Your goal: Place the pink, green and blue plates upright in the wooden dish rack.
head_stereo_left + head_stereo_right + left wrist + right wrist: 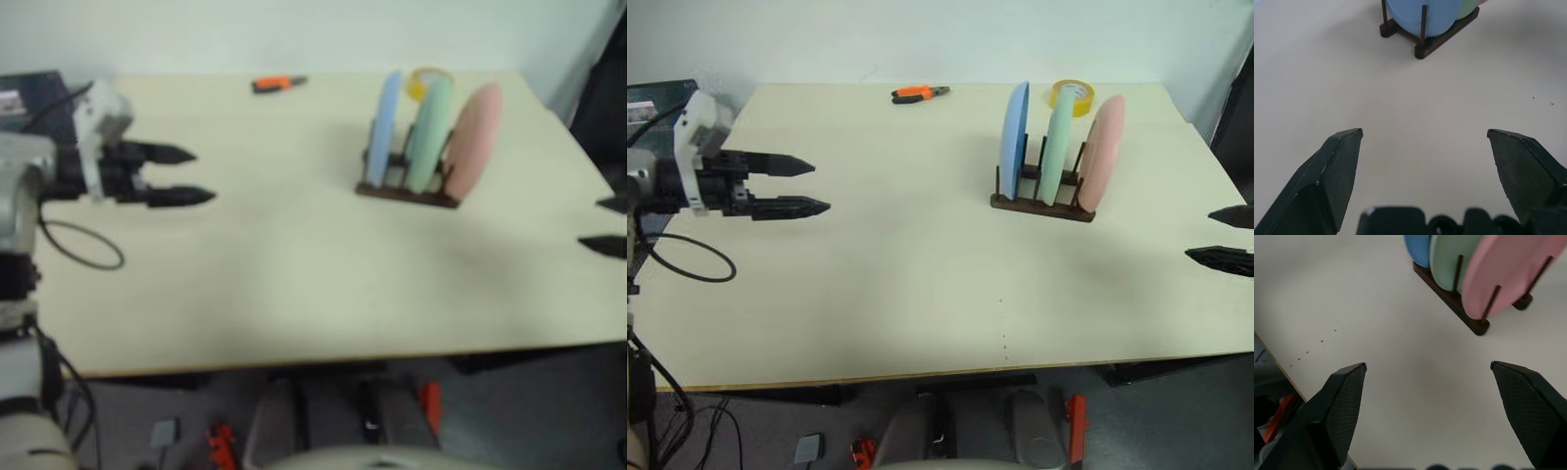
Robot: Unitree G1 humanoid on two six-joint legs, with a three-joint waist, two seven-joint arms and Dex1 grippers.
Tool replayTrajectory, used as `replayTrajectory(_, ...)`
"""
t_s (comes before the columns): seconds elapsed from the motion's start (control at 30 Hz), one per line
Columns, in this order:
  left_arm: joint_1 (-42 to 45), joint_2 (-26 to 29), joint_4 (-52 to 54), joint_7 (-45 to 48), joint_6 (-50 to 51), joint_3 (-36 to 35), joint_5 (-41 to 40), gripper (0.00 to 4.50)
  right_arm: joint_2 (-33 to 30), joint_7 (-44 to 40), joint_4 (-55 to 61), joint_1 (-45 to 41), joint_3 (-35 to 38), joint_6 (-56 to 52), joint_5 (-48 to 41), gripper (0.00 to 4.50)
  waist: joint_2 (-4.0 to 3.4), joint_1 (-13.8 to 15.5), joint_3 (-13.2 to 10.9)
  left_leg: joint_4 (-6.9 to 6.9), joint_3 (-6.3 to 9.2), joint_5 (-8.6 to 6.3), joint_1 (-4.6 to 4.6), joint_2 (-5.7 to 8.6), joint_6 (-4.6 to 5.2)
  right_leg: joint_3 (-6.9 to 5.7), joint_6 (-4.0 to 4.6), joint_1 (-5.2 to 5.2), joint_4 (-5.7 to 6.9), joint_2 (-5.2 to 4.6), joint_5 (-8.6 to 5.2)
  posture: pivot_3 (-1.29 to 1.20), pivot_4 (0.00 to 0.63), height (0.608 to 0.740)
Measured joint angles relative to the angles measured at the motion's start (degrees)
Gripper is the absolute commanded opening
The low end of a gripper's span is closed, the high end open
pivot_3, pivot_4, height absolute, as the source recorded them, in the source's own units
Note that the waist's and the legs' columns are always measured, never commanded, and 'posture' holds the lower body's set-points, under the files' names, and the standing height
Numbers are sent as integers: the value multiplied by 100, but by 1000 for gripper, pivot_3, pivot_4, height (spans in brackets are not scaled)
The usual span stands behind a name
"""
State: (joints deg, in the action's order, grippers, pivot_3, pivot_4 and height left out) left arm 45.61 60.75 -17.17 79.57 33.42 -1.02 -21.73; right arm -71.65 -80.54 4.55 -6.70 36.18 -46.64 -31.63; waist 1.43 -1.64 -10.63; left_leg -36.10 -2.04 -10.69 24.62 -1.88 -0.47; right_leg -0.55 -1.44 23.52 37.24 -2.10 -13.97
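Wooden dish rack [1043,204] of thin pegs holds three smooth round plates upright.

A pale cream table [921,284] with a thin wood-coloured front edge is occupying most of the scene. A plain light wall [921,39] is running behind its far edge. Grey floor [1156,421] is showing below the front edge, with a dark cable [686,257] looping at the table's left side. Even, diffuse light is falling across the tabletop, casting soft shadows.
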Motion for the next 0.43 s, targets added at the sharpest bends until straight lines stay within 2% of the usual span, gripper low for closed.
replayTrajectory(0.43, -172, 160, 245, 82, 225, -76, -82, 4500, 354, 669, 873, 75, -1, -359, -615, 4452, 1, 35, 0, -2, 6, 0, 10, 4, 0, -3, -9, 0, -3, -2, -4, 0, 150, 740)
